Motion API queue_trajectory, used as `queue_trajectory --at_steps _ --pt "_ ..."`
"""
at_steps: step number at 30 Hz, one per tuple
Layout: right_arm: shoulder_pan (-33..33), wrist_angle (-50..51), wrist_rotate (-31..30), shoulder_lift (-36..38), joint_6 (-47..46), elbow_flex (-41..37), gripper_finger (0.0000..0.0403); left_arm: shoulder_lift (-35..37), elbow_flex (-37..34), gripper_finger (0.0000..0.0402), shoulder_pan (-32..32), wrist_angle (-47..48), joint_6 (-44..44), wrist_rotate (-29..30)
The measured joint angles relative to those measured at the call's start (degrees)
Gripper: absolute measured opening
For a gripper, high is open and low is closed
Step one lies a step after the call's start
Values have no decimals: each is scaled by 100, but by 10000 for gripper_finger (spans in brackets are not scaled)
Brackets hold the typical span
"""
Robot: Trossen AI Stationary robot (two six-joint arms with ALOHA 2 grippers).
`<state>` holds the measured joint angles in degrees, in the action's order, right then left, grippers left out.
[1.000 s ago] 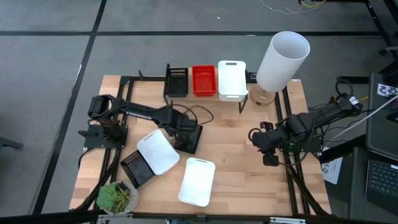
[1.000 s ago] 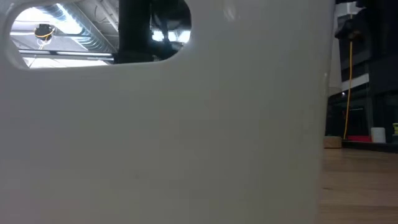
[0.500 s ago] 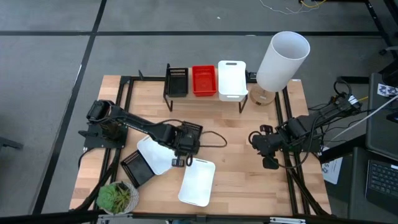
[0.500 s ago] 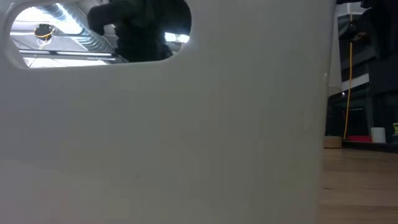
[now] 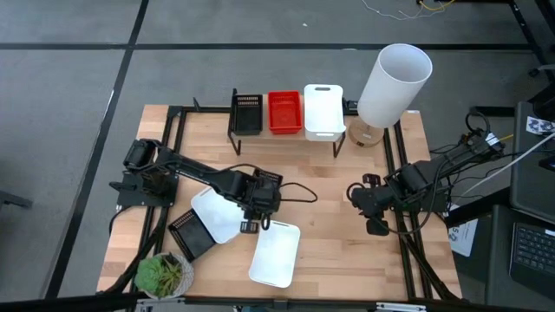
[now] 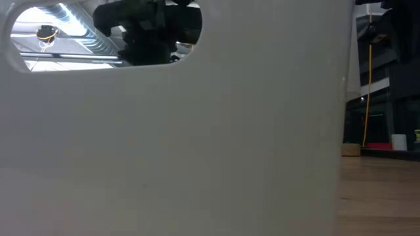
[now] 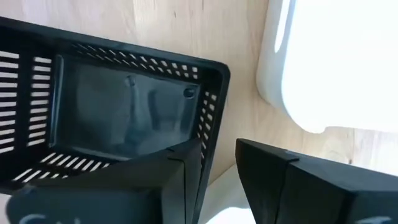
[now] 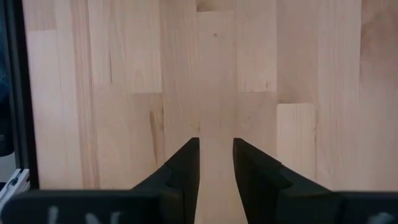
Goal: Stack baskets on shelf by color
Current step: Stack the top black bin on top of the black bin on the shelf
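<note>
On the shelf [image 5: 337, 146] at the far edge stand a black basket [image 5: 247, 113], a red basket [image 5: 284, 111] and a white basket [image 5: 323, 108]. My left gripper [image 5: 254, 224] is open astride the short wall of a loose black basket [image 7: 118, 118], which is mostly hidden under the arm in the high view [image 5: 268, 182]. Two white baskets [image 5: 218, 212] [image 5: 276, 253] and another black basket [image 5: 189, 234] lie near the front. My right gripper [image 8: 216, 155] hangs open over bare wood at the right [image 5: 377, 224]. My left gripper comes steeply from above. One finger [image 7: 177, 180] is inside the black basket and the other [image 7: 280, 180] outside its short perforated wall [image 7: 208, 124]. The inner finger lies close against that wall; whether it touches I cannot tell. A gap shows between wall and outer finger.
A tall white cylinder [image 5: 395, 82] stands at the far right beside the shelf. A potted plant [image 5: 163, 276] sits at the near left corner. The white basket's wall [image 6: 197, 131] fills the low view; the left arm [image 6: 144, 29] shows through its handle hole.
My left gripper has moved toward the table's near edge and has turned about its wrist. It has kept almost still for the last half second. The black basket still lies just beyond the two white baskets.
</note>
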<state>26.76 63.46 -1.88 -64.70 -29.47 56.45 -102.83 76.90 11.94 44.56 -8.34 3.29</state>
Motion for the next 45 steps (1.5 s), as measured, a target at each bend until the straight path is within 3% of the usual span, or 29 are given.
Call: queue_trajectory --at_steps 8,15,32,36,42,45 --pt "-1 20 -1 -1 0 0 97 0 -553 94 2 -518 136 7" --pt "-2 22 -1 -1 -5 0 97 -4 -754 94 -35 -1022 319 648" --pt "-2 -79 -41 -1 -26 0 97 -4 -1285 94 -155 -1518 413 492" --pt "-2 -201 -317 -1 -20 0 97 -4 -1285 94 -155 -1517 396 456" --pt "-2 -633 -1337 -1 271 0 97 -4 -1285 94 -155 -1532 396 453" --pt "-2 -743 -1465 -1 447 0 97 -4 -1285 94 -155 -1532 396 453"
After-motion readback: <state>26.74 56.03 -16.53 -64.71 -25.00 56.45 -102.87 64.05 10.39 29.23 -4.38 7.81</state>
